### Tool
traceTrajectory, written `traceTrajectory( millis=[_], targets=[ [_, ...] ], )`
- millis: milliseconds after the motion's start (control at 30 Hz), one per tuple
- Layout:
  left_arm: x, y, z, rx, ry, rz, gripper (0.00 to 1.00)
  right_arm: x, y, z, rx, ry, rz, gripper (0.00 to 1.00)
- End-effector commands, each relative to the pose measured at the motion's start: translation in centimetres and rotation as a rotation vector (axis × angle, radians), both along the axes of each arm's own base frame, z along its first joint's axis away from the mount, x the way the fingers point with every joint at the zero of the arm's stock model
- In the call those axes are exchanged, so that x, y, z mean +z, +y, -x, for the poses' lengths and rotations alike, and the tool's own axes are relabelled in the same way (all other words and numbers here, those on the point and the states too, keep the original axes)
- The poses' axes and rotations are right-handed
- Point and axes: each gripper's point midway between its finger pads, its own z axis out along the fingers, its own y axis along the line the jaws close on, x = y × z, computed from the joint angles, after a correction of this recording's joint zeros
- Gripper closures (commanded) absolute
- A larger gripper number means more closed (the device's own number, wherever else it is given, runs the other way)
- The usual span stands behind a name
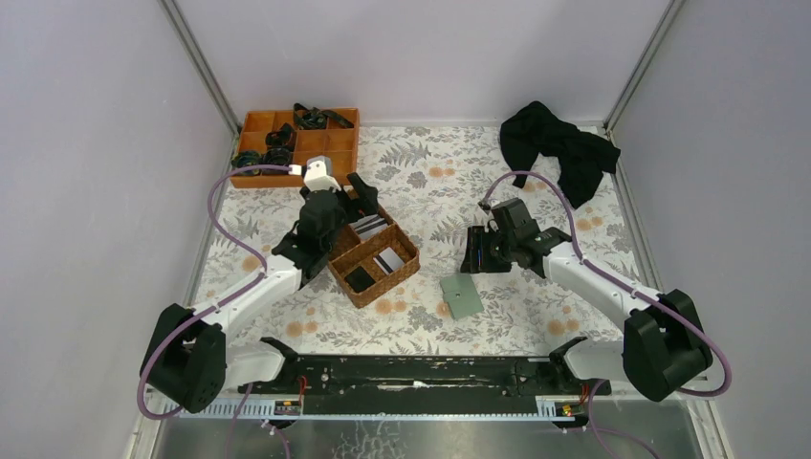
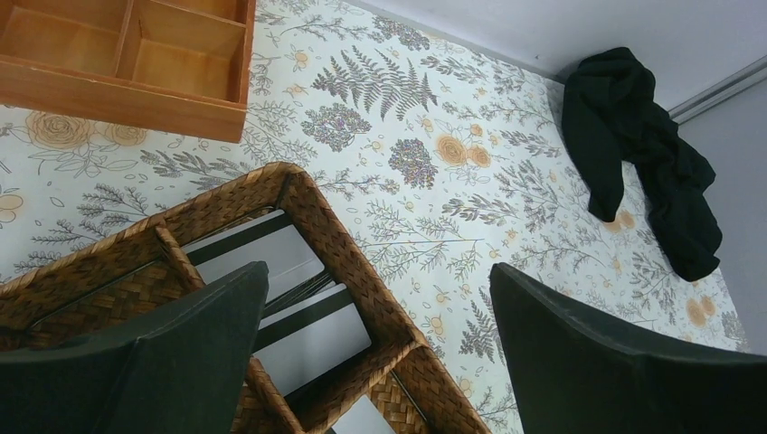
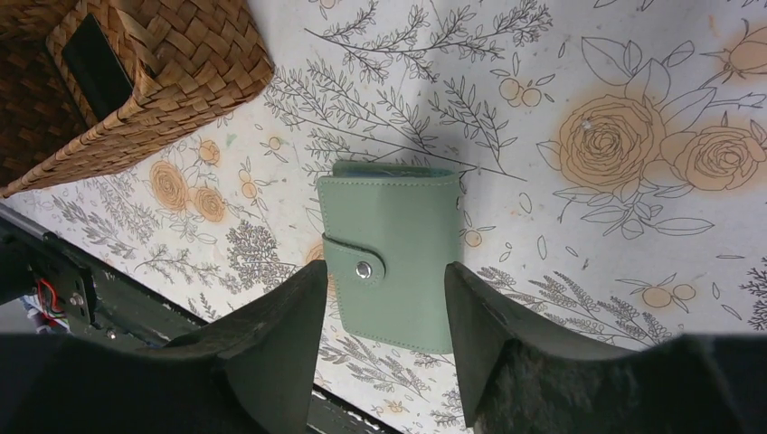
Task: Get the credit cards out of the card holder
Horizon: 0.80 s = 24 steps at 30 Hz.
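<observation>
Currently right claw is partly open, with the flat grey-green folding card holder showing between its fingers in the wrist view. Holder lies shut on the floral-print surface, snap tab fastened, near the brown wicker compartment basket. Left claw is spread wide, above the basket. Thin whitish and dark plastic cards sit in its compartments. Orange divided tray and crumpled black cloth are at the far side.

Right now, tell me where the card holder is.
The card holder lies closed on the table, right of the wicker basket in the top view, close by the right gripper.
</observation>
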Motion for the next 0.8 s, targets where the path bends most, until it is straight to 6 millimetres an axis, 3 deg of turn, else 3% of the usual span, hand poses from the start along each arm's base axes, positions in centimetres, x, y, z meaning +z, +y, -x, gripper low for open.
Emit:
traceTrajectory(
  millis=[0, 133, 267, 333, 467, 500, 533, 600, 700, 767],
  targets=[
    [0.2, 0.8, 0.0, 0.03, -0.018, -0.032, 0.0, 0.9, -0.1, -1.7, -0.01, -0.071, 0.011, 0.4],
    [-0.5, 1.0, -0.1, 0.04, 0.003, -0.05, 0.0, 0.9, -0.2, -1.9, -0.023, -0.07, 0.021, 0.37],
    [-0.9, 2.4, -0.3, 0.132, 0.029, -0.045, 0.03, 1.8, -2.6, -3.7, -0.152, -0.174, 0.105, 0.21],
    [-1.3, 3.3, -0.4, 0.194, 0.06, -0.047, 0.05, 2.9, -4.3, -4.6, -0.233, -0.255, 0.148, 0.13],
    [-1.3, 5.1, -0.4, 0.312, 0.084, -0.01, 0.1, 5.5, -5.8, -5.8, -0.353, -0.395, 0.124, 0.08],
    [-1.2, 5.2, -0.4, 0.312, 0.078, -0.002, 0.31, 5.9, -5.6, -5.9, -0.362, -0.412, 0.099, 0.01],
    [-1.2, 5.1, -0.5, 0.303, 0.071, 0.003, 0.46, 6.0, -5.0, -5.9, -0.343, -0.415, 0.071, 0.01],
    [-1.3, 4.3, -0.9, 0.241, 0.053, 0.016, 0.58, 5.8, -3.0, -6.1, -0.253, -0.389, 0.026, 0.0],
    [-1.2, 1.7, -1.9, 0.109, 0.055, 0.024, 0.65, 5.3, -0.5, -6.6, -0.144, -0.307, -0.004, 0.1],
    [-1.9, 1.2, -2.3, 0.099, 0.098, 0.012, 0.75, 5.8, 1.2, -7.1, -0.091, -0.291, -0.05, 0.39]
  ],
)
